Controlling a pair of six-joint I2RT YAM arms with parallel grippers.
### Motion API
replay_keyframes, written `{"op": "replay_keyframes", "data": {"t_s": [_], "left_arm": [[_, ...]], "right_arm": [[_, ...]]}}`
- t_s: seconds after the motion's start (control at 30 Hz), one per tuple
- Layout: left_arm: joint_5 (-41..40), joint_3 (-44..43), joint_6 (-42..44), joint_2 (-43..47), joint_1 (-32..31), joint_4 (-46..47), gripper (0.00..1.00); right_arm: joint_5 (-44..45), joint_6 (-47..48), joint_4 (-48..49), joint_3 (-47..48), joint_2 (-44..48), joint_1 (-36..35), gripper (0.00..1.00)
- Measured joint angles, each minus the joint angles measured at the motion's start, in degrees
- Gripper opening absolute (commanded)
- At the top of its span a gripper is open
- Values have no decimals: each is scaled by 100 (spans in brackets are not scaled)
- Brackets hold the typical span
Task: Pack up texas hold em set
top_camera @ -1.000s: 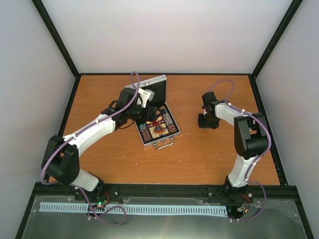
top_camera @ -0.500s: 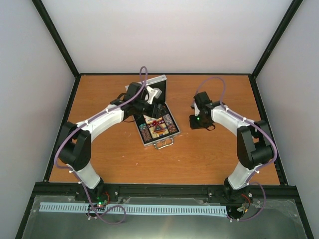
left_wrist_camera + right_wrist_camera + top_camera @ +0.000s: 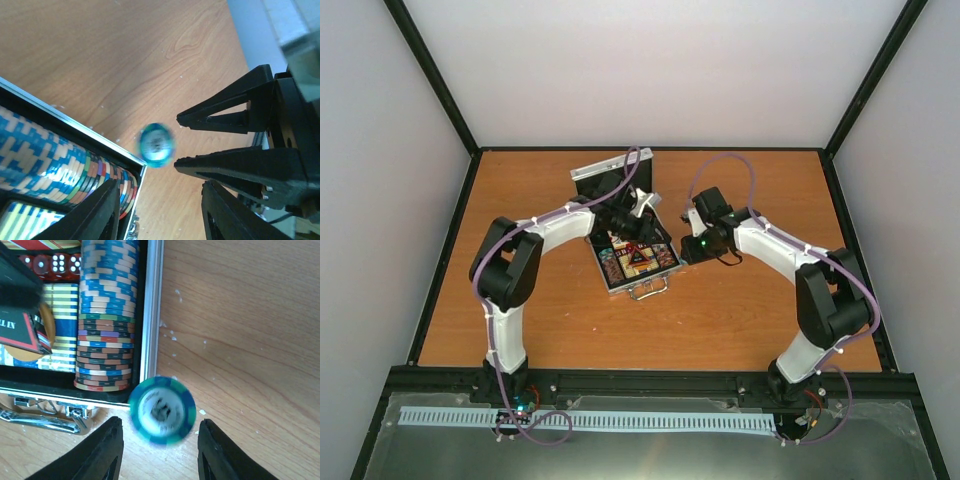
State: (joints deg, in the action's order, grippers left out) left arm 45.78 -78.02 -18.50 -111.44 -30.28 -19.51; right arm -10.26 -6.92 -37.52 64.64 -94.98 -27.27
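Observation:
The silver case (image 3: 665, 268) of the texas hold em set lies open mid-table, its lid (image 3: 608, 176) standing up at the back. Inside are rows of chips (image 3: 105, 315), red dice (image 3: 52, 262) and a triangular button (image 3: 638, 260). A blue-green chip (image 3: 162, 411) shows blurred just outside the case's right front corner, held edge to edge between my right gripper's (image 3: 161, 434) fingertips. In the left wrist view the same chip (image 3: 157, 145) sits at the right gripper's black fingertips (image 3: 200, 117). My left gripper (image 3: 159, 200) hovers over that corner, open and empty.
The case's metal handle (image 3: 40, 417) sticks out at its front edge. Bare orange tabletop (image 3: 740, 320) surrounds the case. Black frame rails (image 3: 450, 250) and white walls bound the table. Both grippers (image 3: 642, 208) (image 3: 684, 248) crowd the case's right side.
Both arms have closed in on the case: the left swung right across its back, the right moved left to its right edge. The left jaws have narrowed.

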Motion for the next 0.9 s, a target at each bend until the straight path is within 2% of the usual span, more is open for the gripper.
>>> {"op": "replay_keyframes", "data": {"t_s": [0.27, 0.43, 0.57, 0.9], "left_arm": [[695, -42, -621, -446, -7, 382, 42], [826, -42, -822, -476, -11, 516, 43], [789, -37, -839, -470, -11, 538, 48], [254, 210, -732, -15, -11, 527, 52]], "right_arm": [[-203, 168, 120, 0, 81, -35, 42], [-122, 120, 173, 0, 195, -74, 43], [140, -103, 236, -76, 199, -74, 44], [651, -234, 238, -323, 131, -74, 45]]}}
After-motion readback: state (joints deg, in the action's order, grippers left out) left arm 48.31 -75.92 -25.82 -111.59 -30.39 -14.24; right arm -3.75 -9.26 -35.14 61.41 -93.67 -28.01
